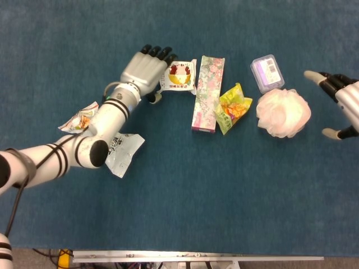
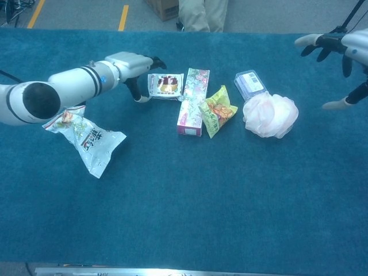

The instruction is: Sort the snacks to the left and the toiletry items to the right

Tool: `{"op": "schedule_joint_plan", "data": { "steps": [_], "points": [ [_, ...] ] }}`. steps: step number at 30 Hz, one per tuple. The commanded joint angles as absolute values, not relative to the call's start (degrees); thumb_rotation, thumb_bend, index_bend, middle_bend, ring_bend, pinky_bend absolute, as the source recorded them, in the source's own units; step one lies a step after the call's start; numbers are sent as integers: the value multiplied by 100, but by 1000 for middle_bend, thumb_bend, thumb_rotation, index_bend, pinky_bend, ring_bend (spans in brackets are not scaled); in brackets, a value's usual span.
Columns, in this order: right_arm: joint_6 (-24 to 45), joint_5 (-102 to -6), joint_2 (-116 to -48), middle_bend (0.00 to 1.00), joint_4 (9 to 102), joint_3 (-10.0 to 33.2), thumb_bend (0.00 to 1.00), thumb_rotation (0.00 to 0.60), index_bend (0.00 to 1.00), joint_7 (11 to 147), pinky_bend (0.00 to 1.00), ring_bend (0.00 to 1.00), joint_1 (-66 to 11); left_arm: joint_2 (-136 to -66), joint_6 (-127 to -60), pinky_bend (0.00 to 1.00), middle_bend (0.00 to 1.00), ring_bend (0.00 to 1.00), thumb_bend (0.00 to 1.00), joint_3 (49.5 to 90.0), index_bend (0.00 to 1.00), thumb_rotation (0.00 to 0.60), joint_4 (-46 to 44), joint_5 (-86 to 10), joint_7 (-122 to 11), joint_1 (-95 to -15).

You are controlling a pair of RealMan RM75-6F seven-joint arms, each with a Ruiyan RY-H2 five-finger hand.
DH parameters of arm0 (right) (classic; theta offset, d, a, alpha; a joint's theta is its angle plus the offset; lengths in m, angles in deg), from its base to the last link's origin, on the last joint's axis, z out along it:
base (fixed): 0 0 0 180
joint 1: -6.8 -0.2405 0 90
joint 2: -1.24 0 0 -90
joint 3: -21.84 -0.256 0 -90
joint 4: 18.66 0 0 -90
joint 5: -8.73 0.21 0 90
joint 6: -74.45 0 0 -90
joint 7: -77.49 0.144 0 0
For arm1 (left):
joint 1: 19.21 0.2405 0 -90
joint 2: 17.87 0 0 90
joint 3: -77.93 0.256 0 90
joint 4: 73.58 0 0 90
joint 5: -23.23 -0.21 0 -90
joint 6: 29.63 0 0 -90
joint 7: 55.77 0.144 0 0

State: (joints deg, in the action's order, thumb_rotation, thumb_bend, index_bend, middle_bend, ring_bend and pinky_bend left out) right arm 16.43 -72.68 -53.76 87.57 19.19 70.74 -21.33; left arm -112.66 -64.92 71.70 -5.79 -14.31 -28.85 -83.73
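My left hand [image 1: 146, 70] reaches over the left edge of a small white snack packet [image 1: 180, 75], fingers spread, holding nothing; the chest view puts this hand [image 2: 133, 64] right beside the packet [image 2: 167, 85]. To the packet's right lie a long floral box [image 1: 207, 92], a yellow snack bag [image 1: 233, 107], a clear box with a purple label [image 1: 267, 73] and a pink bath pouf [image 1: 283, 112]. A large white snack bag [image 1: 122, 150] lies at the left, partly under my left forearm. My right hand [image 1: 345, 101] hovers open, to the right of the pouf.
Everything lies on a blue cloth-covered table [image 1: 224, 190]. The table's near edge [image 1: 196, 258] runs along the bottom of the head view. A person's legs [image 2: 201, 14] stand behind the far edge.
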Motion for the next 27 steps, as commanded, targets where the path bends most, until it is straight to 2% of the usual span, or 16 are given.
{"op": "schedule_joint_plan", "data": {
  "steps": [1, 13, 22, 27],
  "points": [
    [1624, -7298, -5363, 208, 8733, 1931, 0, 600, 10, 7123, 513, 262, -2110, -11375, -6514, 18, 0, 0, 272, 7220, 61, 600, -641, -1325, -2783, -8460],
    [1590, -7360, -5330, 208, 8628, 1957, 0, 600, 10, 7303, 513, 262, -2040, -11665, -6424, 18, 0, 0, 272, 7322, 68, 600, -1102, -855, -2516, -8690],
    [1563, -7366, -5338, 208, 8589, 1948, 0, 600, 10, 7382, 513, 262, -2006, -11539, -6215, 18, 0, 0, 272, 7445, 235, 600, -1005, -581, -2401, -8859],
    [1540, -7376, -5330, 208, 8619, 1939, 0, 600, 10, 7374, 513, 262, -1992, -11243, -6250, 18, 0, 0, 272, 7608, 257, 600, -547, -572, -2339, -8889]
  ]
}}
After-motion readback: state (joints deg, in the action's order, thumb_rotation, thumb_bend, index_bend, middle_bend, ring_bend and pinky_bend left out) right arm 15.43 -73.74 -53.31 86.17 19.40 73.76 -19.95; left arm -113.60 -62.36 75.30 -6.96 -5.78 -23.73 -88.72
